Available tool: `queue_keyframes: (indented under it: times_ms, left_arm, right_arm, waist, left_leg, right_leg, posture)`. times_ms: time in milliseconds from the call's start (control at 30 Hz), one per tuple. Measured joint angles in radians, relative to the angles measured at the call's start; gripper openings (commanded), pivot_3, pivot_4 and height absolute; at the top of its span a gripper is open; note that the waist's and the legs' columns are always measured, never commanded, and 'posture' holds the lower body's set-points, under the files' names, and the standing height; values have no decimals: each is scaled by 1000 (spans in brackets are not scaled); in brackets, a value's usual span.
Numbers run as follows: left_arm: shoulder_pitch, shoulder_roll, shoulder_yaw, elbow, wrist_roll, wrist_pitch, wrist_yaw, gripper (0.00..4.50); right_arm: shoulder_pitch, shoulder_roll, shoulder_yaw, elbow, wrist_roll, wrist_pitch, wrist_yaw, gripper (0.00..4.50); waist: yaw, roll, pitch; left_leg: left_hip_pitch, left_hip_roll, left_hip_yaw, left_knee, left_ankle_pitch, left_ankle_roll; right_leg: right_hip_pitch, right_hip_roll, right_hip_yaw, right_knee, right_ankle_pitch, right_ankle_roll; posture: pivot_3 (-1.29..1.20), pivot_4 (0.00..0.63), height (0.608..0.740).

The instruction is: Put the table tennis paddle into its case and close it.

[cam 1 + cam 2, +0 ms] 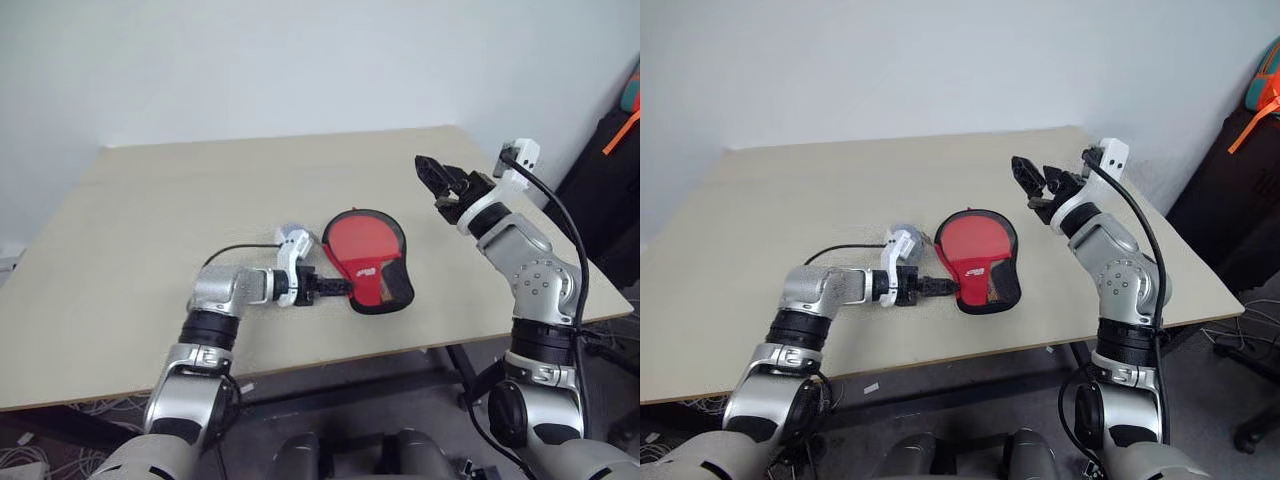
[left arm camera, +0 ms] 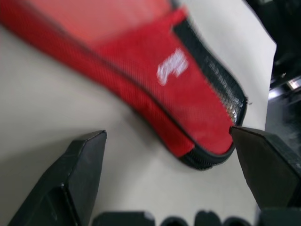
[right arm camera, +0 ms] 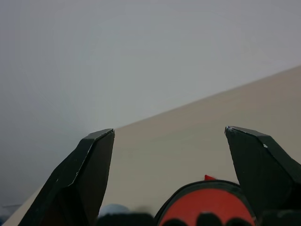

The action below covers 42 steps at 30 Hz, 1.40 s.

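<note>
Black fingers of the left gripper stand wide apart, empty, at the handle end of the case — nothing gripped. The right gripper hangs in the air beyond the case, jaws also spread and empty. The case lies flat on the table — the paddle's red face shows inside it.

Soft, even, fairly bright light falls on the tabletop, with only faint shadows beside the case. Close up, the case looks blurred.
</note>
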Motion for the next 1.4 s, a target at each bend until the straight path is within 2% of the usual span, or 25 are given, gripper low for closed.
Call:
queue_keyframes:
  times_ms: [167, 600, 833, 1067, 1267, 1400]
  left_arm:
    - [-58, -106, 119, 104, -20, 36, 133, 4449]
    - [-96, -223, 318, 205, -94, 45, 305, 4449]
    - [-107, -274, 332, 232, -107, 9, 344, 4449]
    - [-102, -325, 282, 233, -107, 18, 354, 2169]
    - [-101, -306, 284, 223, -112, 35, 363, 39]
    - [-99, -306, 286, 184, -125, 64, 364, 12]
  right_arm:
    - [0, 0, 14, 11, 0, -2, 4, 4103]
    - [33, -2, 21, 11, 0, -18, -6, 4103]
    - [33, -1, 24, 23, -8, -33, -15, 4103]
    - [33, 0, 25, 46, -18, -39, -20, 4103]
    - [31, -1, 15, 70, -22, -59, -30, 4103]
    - [29, -1, 13, 84, -27, -63, -36, 4103]
  waist:
    - [7, 0, 0]
    - [39, 0, 0]
    - [47, 0, 0]
    - [40, 0, 0]
    - [23, 1, 0]
    - [20, 1, 0]
  left_leg:
    - [0, 0, -1, 0, 0, 0]
    - [0, -2, -1, 2, 0, 1]
    - [-1, -2, -2, 2, -1, 2]
    - [-2, -1, -1, 2, -2, 3]
    - [-2, 0, -1, 2, -1, 3]
    - [-2, -1, -1, 2, -2, 3]
  right_leg:
    - [0, -1, 0, 0, 0, 0]
    - [1, -3, -1, -1, 1, 1]
    - [1, -4, -2, -2, 1, 2]
    - [0, -3, -2, -2, 2, 3]
    - [-1, -1, -2, -1, 2, 3]
    - [0, -2, -2, -1, 2, 3]
  posture:
    - [0, 0, 740]
    - [0, 0, 740]
    - [0, 0, 740]
    - [0, 0, 740]
    - [0, 0, 740]
    - [0, 0, 740]
